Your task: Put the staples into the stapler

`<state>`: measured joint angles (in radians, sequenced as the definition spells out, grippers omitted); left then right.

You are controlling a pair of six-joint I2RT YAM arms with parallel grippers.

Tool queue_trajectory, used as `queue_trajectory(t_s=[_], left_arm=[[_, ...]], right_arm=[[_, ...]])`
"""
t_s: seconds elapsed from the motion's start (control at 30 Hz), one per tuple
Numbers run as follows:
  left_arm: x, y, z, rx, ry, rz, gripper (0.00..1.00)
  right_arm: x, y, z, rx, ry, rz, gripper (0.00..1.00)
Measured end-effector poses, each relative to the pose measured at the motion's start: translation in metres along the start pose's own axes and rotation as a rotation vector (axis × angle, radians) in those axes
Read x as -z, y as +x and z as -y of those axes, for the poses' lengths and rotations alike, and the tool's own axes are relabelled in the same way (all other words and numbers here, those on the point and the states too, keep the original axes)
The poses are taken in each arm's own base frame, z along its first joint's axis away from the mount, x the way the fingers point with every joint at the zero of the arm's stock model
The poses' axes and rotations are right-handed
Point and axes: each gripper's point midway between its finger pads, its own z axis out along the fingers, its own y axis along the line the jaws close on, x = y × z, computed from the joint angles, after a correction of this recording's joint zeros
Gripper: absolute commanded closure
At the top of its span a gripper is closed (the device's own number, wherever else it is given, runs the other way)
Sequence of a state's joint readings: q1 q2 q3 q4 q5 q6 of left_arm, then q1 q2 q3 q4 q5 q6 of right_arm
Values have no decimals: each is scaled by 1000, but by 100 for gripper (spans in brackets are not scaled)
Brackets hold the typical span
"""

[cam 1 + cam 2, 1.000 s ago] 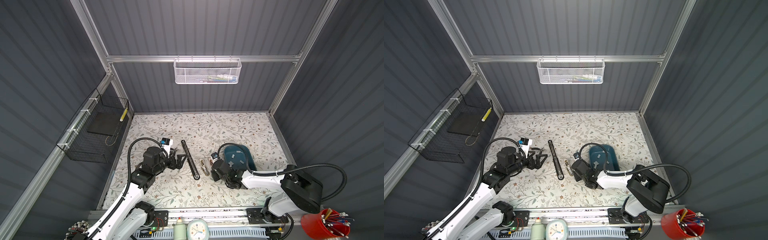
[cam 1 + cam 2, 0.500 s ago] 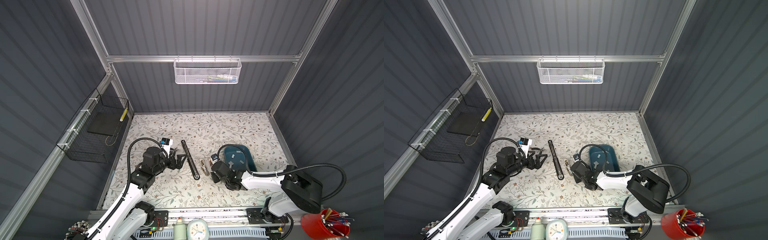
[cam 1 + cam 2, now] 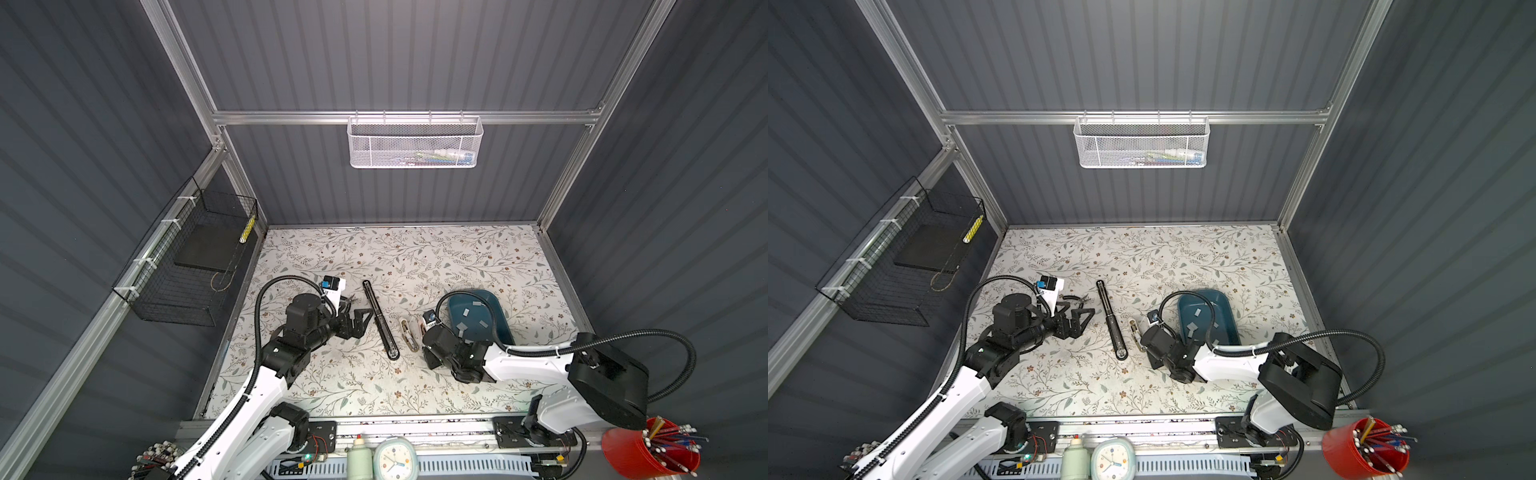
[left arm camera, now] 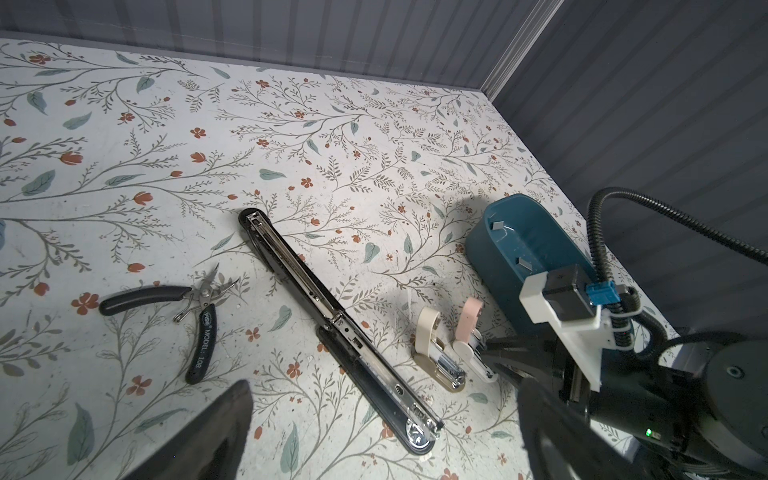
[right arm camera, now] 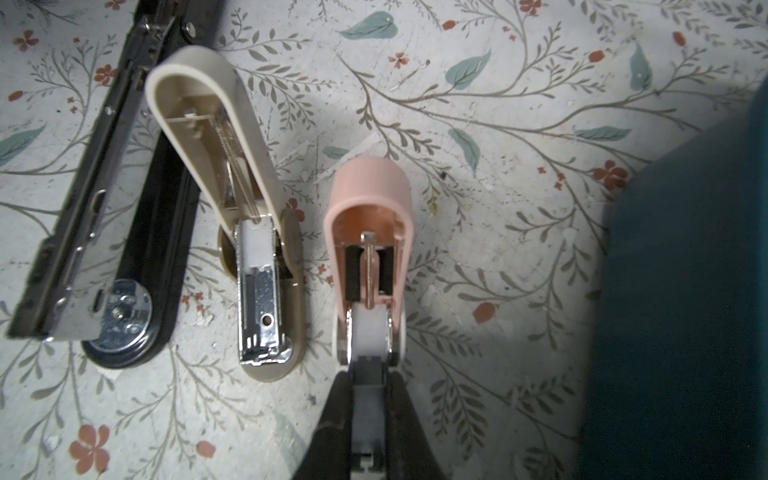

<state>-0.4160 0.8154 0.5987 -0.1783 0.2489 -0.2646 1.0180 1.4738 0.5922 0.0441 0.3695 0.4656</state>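
The right claw (image 5: 368, 384) is down low on the flowered table (image 5: 519, 104), its two black fingers (image 5: 336, 415) pinched together on a grey strip of staples (image 5: 368, 411). The strip's front end sits right at the mouth of the pink stapler (image 5: 370, 216), which lies with its lid flipped open and the metal channel showing. I can't tell whether the strip has got into the channel. Just beside it lies a beige stapler (image 5: 253, 199), its lid open too, and beyond that a long black stapler (image 3: 380, 321) opened out flat. On the other side of the pink one stands a blue tray (image 4: 490, 257) with loose staples (image 3: 465, 312) scattered on its bottom. The left claw (image 3: 359, 318) hovers near the long black stapler with its fingers spread wide apart. A pair of black-handled pliers (image 4: 199, 303) lies on the table close to it
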Motion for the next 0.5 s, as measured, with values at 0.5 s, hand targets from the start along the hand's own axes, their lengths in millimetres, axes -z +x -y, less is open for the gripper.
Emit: queue_trajectory(t_s=[0.5], left_arm=[[0,0,1,0,7,-2,1]], right_arm=[[3,4,0,-12,5,-20,68]])
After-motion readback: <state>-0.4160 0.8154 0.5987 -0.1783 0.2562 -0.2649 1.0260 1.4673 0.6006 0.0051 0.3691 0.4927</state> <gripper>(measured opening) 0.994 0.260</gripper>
